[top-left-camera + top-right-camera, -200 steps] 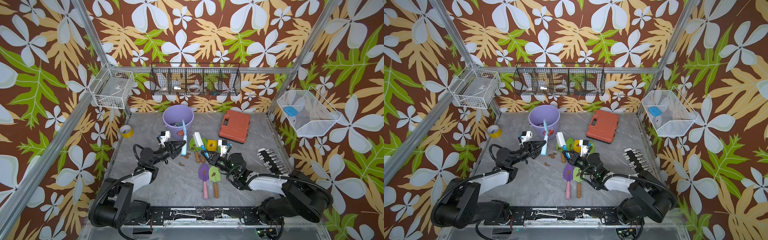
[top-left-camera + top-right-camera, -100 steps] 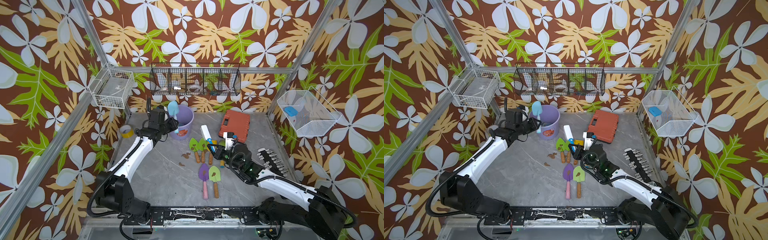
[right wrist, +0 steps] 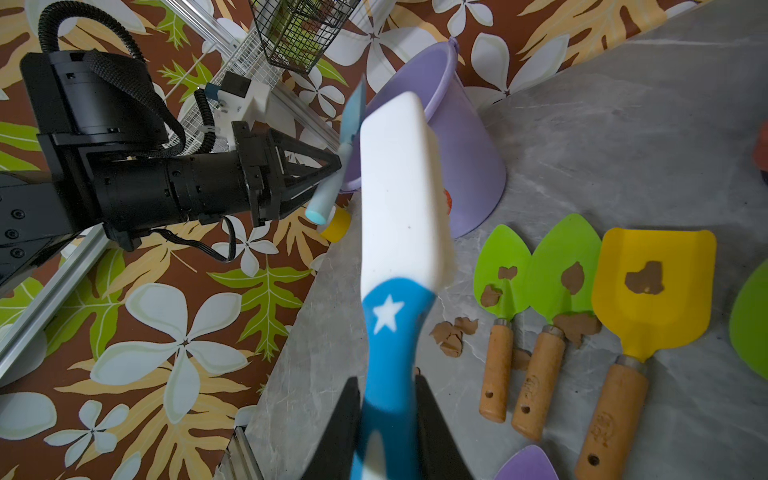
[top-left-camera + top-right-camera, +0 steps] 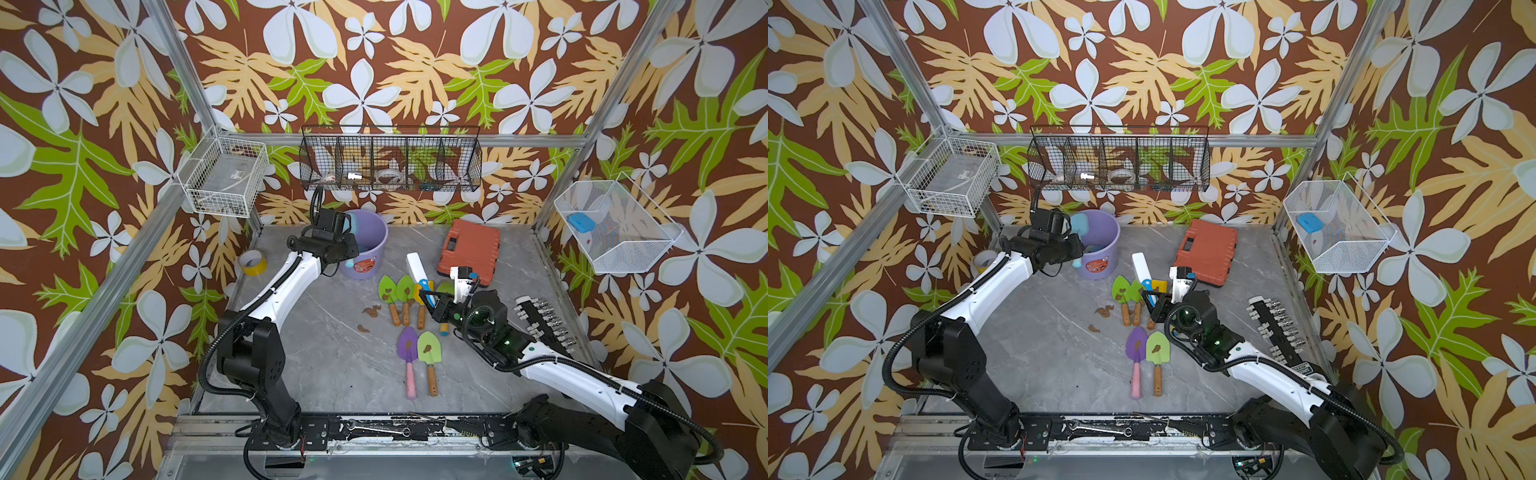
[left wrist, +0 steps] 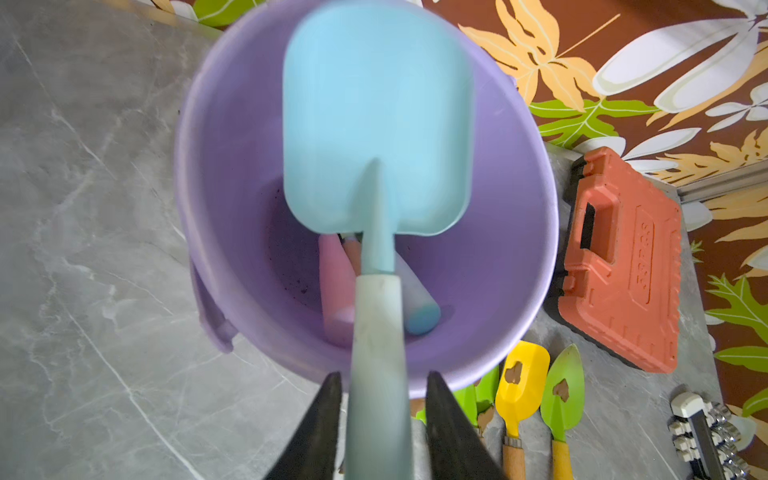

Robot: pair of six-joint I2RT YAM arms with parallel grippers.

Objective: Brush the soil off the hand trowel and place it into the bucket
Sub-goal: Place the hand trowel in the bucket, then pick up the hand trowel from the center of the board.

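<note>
Left end effector (image 5: 382, 376), jaws slightly parted around the pale-blue trowel (image 5: 376, 124), hangs above the bucket (image 5: 232, 166) just below it; a pink handle (image 5: 334, 286) and a blue handle (image 5: 419, 307) lie inside. Right end effector (image 3: 386, 378) grips the brush (image 3: 395, 187).

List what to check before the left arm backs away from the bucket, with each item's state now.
1. Light blue trowel blade above the bucket mouth: ok.
2. Blade's visible face clean: ok.
3. Left gripper jaws parted from the handle, gap each side: ok.
4. Room in the bucket beside the two handles inside: ok.
5. Right gripper shut on the brush: ok.
6. Yellow trowel and green trowels clean: not ok, soil on them.
</note>
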